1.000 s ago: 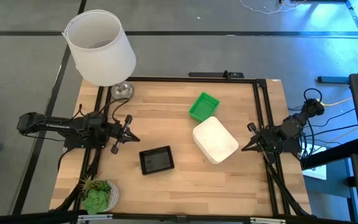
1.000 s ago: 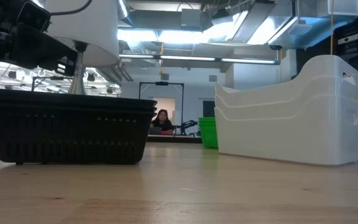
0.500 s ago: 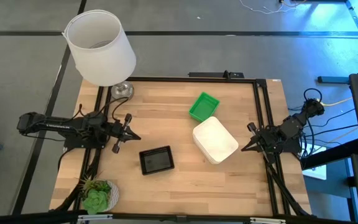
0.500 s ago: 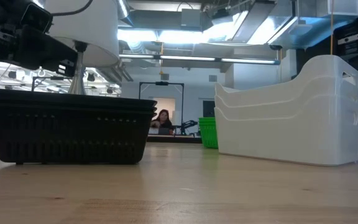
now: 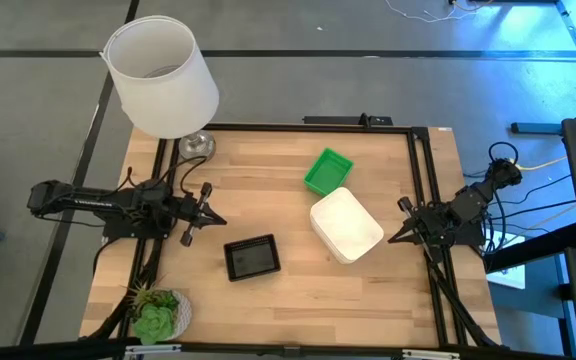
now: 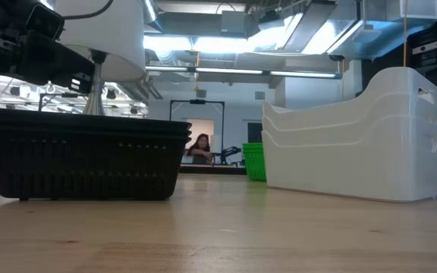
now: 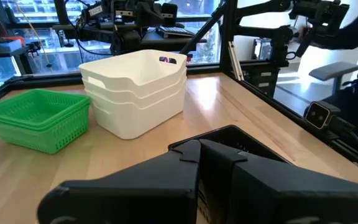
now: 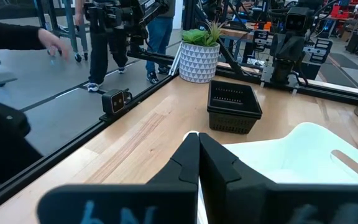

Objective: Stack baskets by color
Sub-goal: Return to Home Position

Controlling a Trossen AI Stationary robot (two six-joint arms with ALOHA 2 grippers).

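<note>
Three nested piles of baskets stand on their bottoms on the wooden table (image 5: 298, 300): green baskets (image 5: 327, 171) toward the far edge, white baskets (image 5: 346, 225) just nearer and to the right, black baskets (image 5: 252, 257) near the middle. My left gripper (image 5: 217, 220) is shut at the table's left side, above the table and left of the black pile (image 7: 241, 140). My right gripper (image 5: 392, 238) is shut at the right edge, beside the white pile (image 8: 297, 155). Neither touches a basket.
A large white lampshade (image 5: 161, 75) on its stand rises at the far left corner. A small potted plant (image 5: 158, 315) sits at the near left corner. A black frame (image 5: 423, 180) runs along the table's edges. A person (image 6: 200, 148) shows in the room beyond.
</note>
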